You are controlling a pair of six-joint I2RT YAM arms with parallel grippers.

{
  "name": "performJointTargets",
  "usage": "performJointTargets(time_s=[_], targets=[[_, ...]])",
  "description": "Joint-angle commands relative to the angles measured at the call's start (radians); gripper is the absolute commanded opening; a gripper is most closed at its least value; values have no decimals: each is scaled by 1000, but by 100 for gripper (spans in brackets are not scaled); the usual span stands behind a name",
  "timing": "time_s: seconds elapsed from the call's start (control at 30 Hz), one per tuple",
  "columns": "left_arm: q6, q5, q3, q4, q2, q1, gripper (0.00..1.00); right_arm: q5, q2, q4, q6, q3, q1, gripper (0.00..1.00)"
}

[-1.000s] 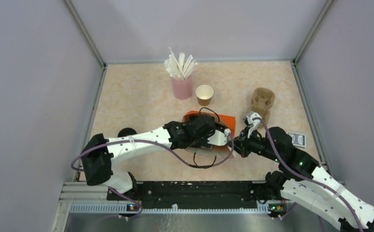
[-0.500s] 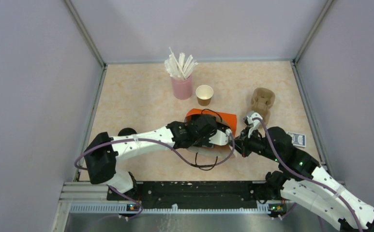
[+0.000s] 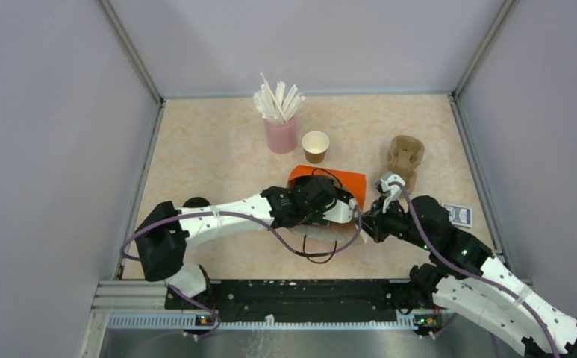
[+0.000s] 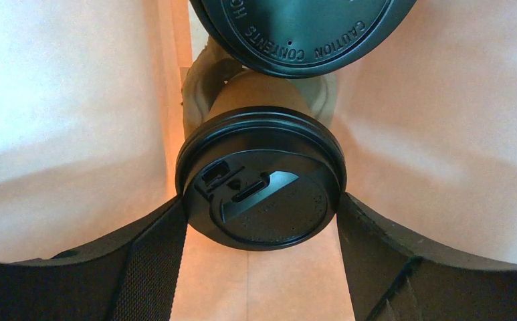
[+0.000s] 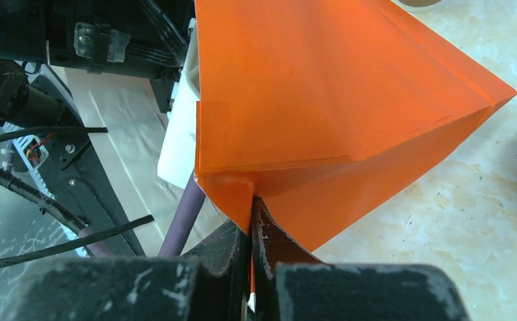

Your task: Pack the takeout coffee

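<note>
so the left gripper [image 4: 261,208] is down inside the orange paper bag [image 5: 336,93], with its two black fingers [image 4: 155,261] pressed against either side of the round black plastic lid on a small brown paper cup [image 4: 259,100]. That cup sits upright in the bag, lid facing the wrist camera. Right behind it, just about touching, is a second black lid [image 4: 302,33] with "CAUTION CONTENTS HOT" moulded into it; whatever is under that one is hidden.

The right gripper [image 5: 251,221] has its fingers squeezed together on a corner of the bag's rim.

From the top view the left arm and its purple cable cover most of the bag's mouth, so you can't see into it from there.

Other stuff on the marbled beige table [image 3: 210,149]:
- one pink cup stuffed with white straws [image 3: 280,127] at the back (too bunched to count)
- one open brown paper cup with a white inside [image 3: 315,145] just beside it, no lid
- one tan moulded-pulp cup carrier [image 3: 405,158] to the right, near the right arm
- one blue deck of cards [image 3: 460,215] by the right edge
- one dark round thing [image 3: 193,202] poking out from behind the left arm, could be a lid, can't really tell

So I count two paper cups and two black lids for sure
</note>
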Motion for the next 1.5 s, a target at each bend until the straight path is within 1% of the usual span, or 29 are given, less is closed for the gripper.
performJointTargets(time_s=[0.0,0.27,0.53,0.77,0.93,1.07,1.2,1.47], targets=[[2,-25,35,52,52,3,47,-93,2,99,22,7,4,0],[4,-30,63,51,61,1,52,-92,7,118,35,0,5,0],[-13,-2,124,-39,21,-2,60,-70,15,116,40,3,5,0],[-12,22,152,-80,3,-4,64,-68,21,135,42,-9,5,0],[-10,18,147,-92,3,-6,64,-69,28,142,42,-9,5,0],[-1,13,124,-71,10,-6,60,-72,26,145,42,-9,4,0],[2,-1,104,-28,26,-6,60,-81,26,145,43,-8,5,0],[8,-14,121,12,71,-6,62,-85,21,153,48,-10,4,0]])
